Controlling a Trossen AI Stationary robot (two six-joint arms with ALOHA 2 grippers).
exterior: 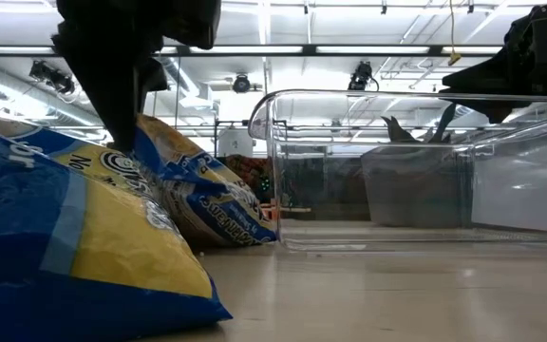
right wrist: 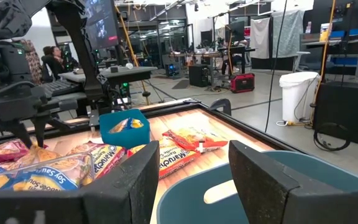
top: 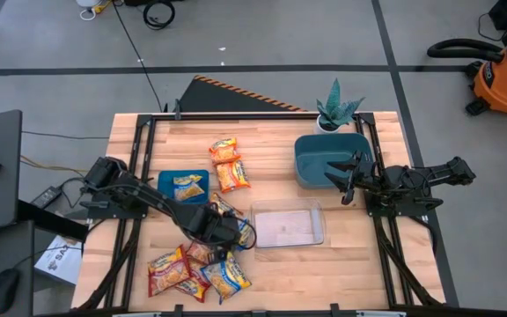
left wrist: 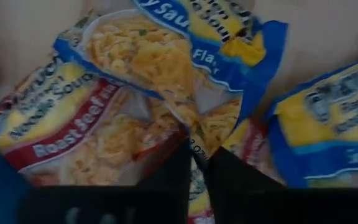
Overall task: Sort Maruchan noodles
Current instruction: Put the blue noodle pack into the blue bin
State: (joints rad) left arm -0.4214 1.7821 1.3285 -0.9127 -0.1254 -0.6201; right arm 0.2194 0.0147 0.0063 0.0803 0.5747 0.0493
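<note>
The left gripper is clenched on a blue-trimmed soy sauce packet atop the Maruchan noodles pile near the table's front left. A clear bin sits centre. The right gripper hovers released over the teal bin.

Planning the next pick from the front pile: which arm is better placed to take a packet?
Left. Its hand is already down in the packet pile, pinching a blue-trimmed packet. The right hand hovers open over the teal bin.
</note>
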